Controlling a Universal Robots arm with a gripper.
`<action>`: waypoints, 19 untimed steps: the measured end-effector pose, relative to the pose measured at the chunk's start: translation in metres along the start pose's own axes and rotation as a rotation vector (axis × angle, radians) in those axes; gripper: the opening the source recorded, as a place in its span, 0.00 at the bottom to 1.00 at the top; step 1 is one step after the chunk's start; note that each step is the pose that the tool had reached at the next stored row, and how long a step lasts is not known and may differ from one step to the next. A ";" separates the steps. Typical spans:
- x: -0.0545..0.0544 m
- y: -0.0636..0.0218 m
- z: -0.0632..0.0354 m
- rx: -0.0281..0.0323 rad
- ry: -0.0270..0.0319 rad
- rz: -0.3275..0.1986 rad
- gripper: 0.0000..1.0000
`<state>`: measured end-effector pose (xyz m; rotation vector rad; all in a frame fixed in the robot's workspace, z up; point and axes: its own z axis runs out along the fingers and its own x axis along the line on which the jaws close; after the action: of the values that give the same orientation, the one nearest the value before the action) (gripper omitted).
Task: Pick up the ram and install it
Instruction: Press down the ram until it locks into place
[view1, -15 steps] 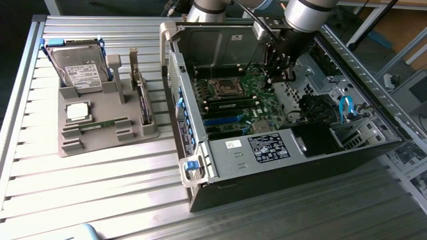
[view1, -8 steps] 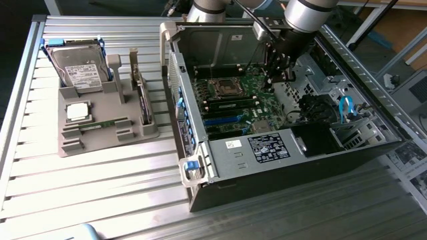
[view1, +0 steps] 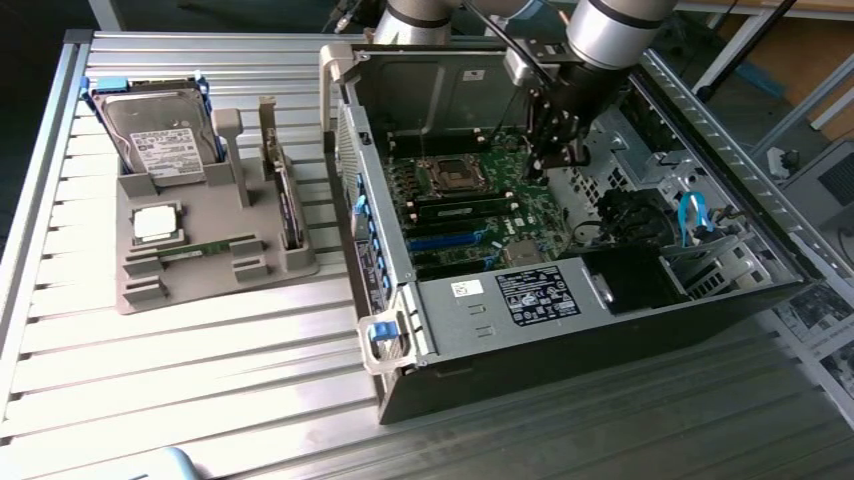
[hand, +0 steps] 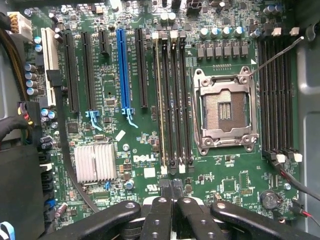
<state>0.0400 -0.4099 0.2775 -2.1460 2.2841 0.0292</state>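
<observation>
The ram (view1: 200, 249), a thin green stick, lies in a groove of the grey holder (view1: 147, 285) at the exterior view's left, outside the computer case. My gripper (view1: 553, 160) hangs inside the open case (view1: 441, 300), above the green motherboard (view1: 514, 215) and far from the ram. In the wrist view my gripper (hand: 172, 192) is shut, its black fingers (hand: 159, 212) pressed together with nothing visible between them. Just past the fingertips run the long black memory slots (hand: 172, 100). The leftmost of them shows a pale thin edge along it. The open processor socket (hand: 225, 110) sits beside them.
On the grey holder also stand a silver hard drive (view1: 154, 140) in a blue frame, a square silver processor chip (view1: 155, 222) and an upright card (view1: 284, 200). Case walls, cables (view1: 690, 218) and a black power supply (view1: 634, 280) surround the motherboard. The table is ribbed metal.
</observation>
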 end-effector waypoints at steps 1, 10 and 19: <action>0.000 0.0000 0.0009 -0.0002 0.0001 -0.010 0.11; 0.001 -0.0001 0.0077 -0.0011 0.0007 -0.060 0.11; 0.004 0.0041 0.0162 -0.0014 0.0008 -0.079 0.11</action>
<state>0.0355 -0.4138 0.2612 -2.2351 2.1982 0.0295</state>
